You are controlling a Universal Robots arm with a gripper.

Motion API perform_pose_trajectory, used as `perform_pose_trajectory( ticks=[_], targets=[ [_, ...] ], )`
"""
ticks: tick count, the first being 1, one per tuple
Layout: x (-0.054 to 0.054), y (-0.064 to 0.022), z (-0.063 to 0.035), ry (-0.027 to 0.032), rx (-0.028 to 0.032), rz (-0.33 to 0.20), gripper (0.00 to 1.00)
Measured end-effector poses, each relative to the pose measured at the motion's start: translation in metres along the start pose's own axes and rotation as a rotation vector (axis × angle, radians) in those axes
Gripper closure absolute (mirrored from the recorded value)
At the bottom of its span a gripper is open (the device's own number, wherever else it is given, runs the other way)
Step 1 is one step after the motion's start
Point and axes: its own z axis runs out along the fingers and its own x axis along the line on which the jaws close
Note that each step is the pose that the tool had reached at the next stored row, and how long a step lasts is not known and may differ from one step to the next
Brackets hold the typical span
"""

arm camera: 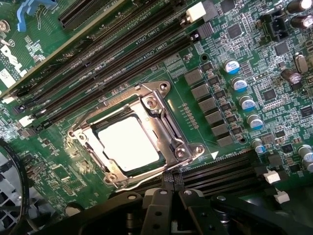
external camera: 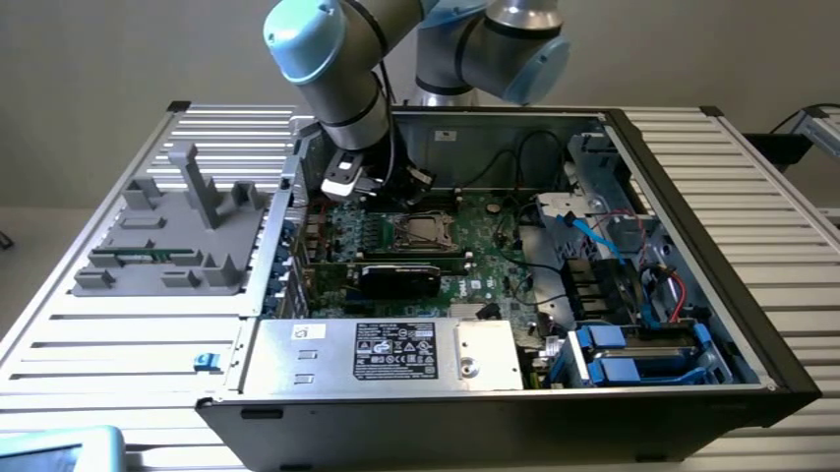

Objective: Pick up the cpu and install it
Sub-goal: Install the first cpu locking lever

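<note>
In the exterior view I see my gripper [external camera: 344, 187] hanging inside the open computer case [external camera: 683, 187], and in the wrist view its fingertips [arm camera: 165, 183] are pressed together on nothing, just beside the socket frame [arm camera: 161, 115] where the cpu [arm camera: 129, 144] lies seated.

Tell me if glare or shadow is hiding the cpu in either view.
Wrist view: the cpu inside the socket frame glares almost white, so no markings can be read; the motherboard around it is evenly lit. Exterior view: the case interior is dimmer than the bright table, with no strong glare on the board.
</note>
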Motion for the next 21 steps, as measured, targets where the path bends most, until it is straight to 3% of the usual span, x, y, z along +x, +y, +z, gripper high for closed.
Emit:
perform_pose_trajectory(
  ticks=[15, 21],
  targets=[
    [0.0019, -0.0009, 0.0010, 0.0008, -0.0008, 0.003, 0.89],
    [0.0021, -0.0011, 0.0007, -0.0090, -0.0074, 0.007, 0.89]
  ],
)
